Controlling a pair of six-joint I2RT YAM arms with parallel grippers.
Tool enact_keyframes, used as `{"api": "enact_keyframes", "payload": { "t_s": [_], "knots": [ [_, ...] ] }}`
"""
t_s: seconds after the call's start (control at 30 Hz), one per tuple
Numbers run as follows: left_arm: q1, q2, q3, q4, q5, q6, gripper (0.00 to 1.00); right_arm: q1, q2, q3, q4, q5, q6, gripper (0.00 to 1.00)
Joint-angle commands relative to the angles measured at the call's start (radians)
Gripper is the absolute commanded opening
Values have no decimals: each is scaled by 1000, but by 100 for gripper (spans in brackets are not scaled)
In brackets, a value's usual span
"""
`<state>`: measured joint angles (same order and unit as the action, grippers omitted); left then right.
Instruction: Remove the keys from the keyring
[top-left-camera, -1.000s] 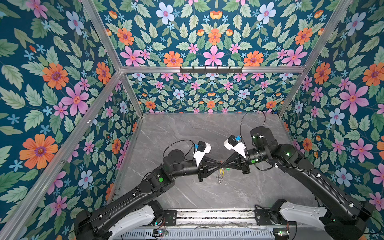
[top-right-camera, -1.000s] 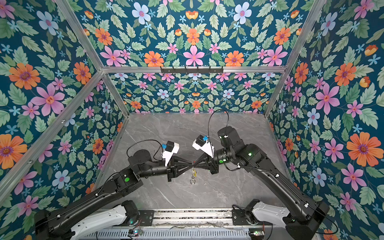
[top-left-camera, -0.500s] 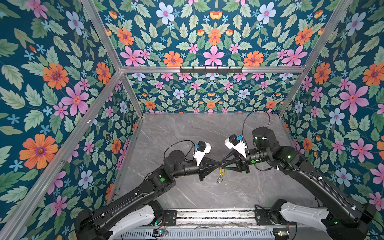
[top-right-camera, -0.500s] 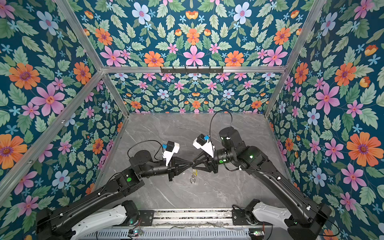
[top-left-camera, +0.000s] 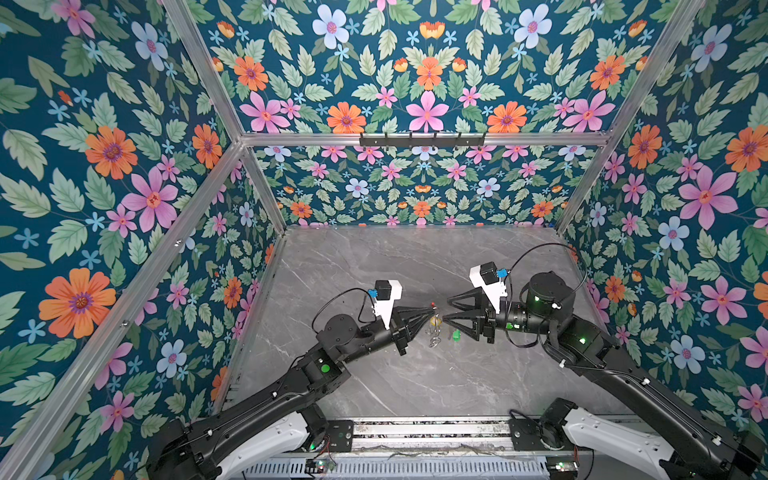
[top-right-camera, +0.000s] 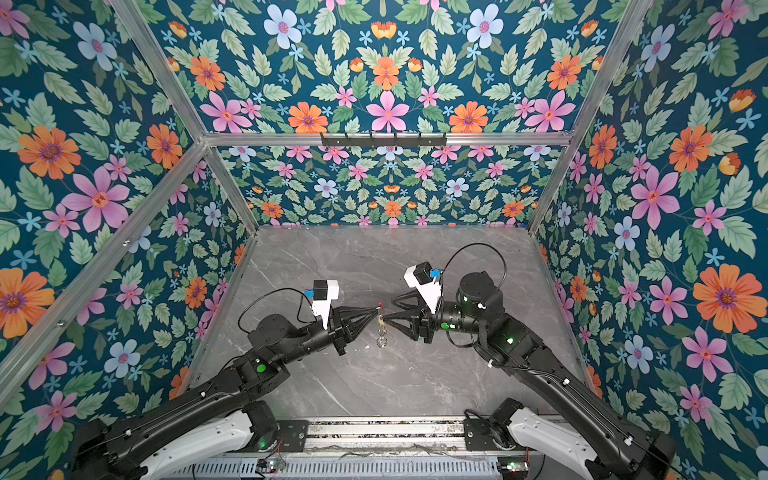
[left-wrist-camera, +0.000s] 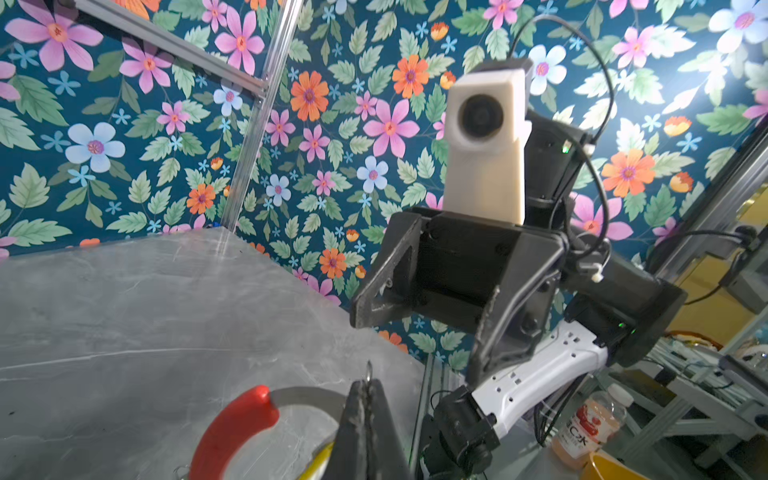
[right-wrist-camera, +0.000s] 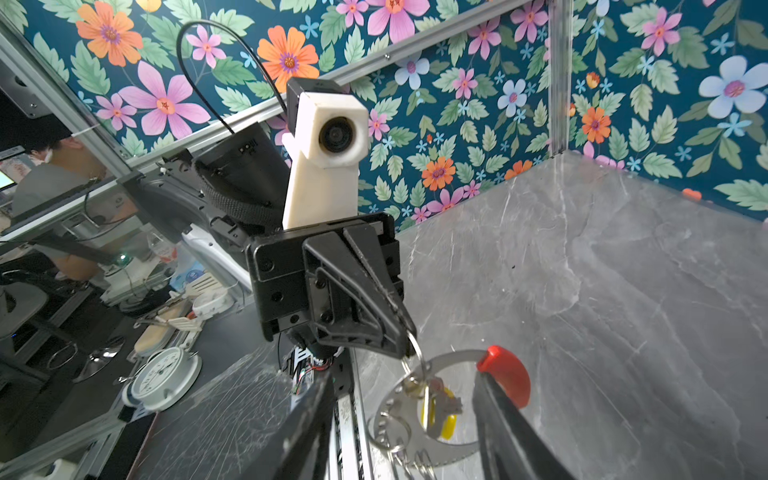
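Aluminium rail (top-left-camera: 415, 432) ran nearest to where I stood, with both black arms fixed to it and reaching away over the grey marbled table (top-left-camera: 415, 266). A little further in, the two grippers met almost tip to tip above the middle of the table. The left gripper (top-left-camera: 429, 310) had its jaws pressed tight together, pinching a small silver split ring (right-wrist-camera: 417, 347). From that ring the keyring (right-wrist-camera: 440, 456) hung down below the tips, its red segment (right-wrist-camera: 505, 374) near the pinch. The yellow-tagged key (right-wrist-camera: 448, 428) dangled within the hoop, and a few bare silver rings (top-left-camera: 434, 341) were bunched lower still. The right gripper (top-left-camera: 446, 311) faced the left one, just beside it, with jaws spread. In the right wrist view its fingers (right-wrist-camera: 511, 432) stood on either side of the hoop, though I could not tell whether one touched the red segment. A green tag (top-left-camera: 456, 334) showed under the lower finger in a top view, apart from the hoop. I could not tell whether it lay on the table. Beyond all this rose the flowered back wall (top-left-camera: 415, 195), and a black hook bar (top-left-camera: 422, 139) sat on its upper frame
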<state>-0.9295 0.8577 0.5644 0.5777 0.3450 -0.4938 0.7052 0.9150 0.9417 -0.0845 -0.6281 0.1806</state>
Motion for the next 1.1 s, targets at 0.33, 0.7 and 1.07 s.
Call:
{"api": "enact_keyframes", "payload": {
  "t_s": [0.33, 0.7, 1.07],
  "knots": [
    [0, 23, -74, 363, -14, -61, 0, 16, 14, -80, 260, 65, 122, 55],
    [0, 35, -83, 402, 10, -74, 0, 16, 49, -100, 411, -30, 227, 39],
    [-1, 26, -98, 401, -2, -71, 0, 16, 89, -94, 453, -109, 260, 20]
  ]
}}
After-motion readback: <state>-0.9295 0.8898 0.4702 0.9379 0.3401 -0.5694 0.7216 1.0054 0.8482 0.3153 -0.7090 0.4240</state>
